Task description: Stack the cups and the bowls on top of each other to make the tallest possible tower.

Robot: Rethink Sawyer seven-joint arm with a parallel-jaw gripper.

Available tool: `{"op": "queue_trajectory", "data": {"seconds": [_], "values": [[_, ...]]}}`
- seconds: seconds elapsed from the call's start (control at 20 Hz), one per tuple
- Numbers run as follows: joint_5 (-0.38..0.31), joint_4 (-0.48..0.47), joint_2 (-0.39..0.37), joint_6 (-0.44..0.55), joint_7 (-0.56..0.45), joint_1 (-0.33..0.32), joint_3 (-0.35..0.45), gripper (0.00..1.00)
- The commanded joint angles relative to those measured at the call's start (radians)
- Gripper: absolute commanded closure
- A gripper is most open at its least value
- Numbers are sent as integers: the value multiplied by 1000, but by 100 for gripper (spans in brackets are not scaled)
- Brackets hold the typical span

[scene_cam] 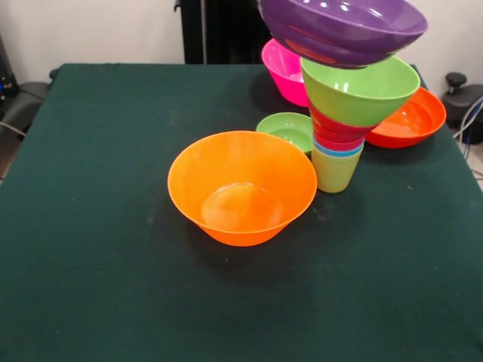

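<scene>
The tower [343, 113] stands at the right of the green table [113, 226]. A yellow-green cup [334, 170] is lowest. Above it show the rims of a blue cup [337, 151] and red pieces [338, 133], then a lime green bowl [361, 90]. A purple bowl [343, 29] is held tilted just above the tower at the picture's upper edge. A big orange bowl [241, 187] stands upright in the middle, in front of a small green bowl [287, 130]. A pink bowl [284, 69] stands behind the tower and a red-orange bowl [407, 119] to its right. The gripper does not show.
The robot's dark pedestal [219, 30] stands beyond the table's far edge. Dark equipment and cables sit off the table at the left [23, 98] and right [464, 98].
</scene>
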Motion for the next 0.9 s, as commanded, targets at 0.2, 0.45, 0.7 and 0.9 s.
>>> {"op": "queue_trajectory", "data": {"seconds": [0.2,0.45,0.7,0.9], "values": [[65,121,1,-135,244,114,-113,100],[94,148,-4,-177,246,137,-125,100],[121,188,-9,-225,255,145,-114,100],[129,217,-9,-260,262,144,-101,100]]}}
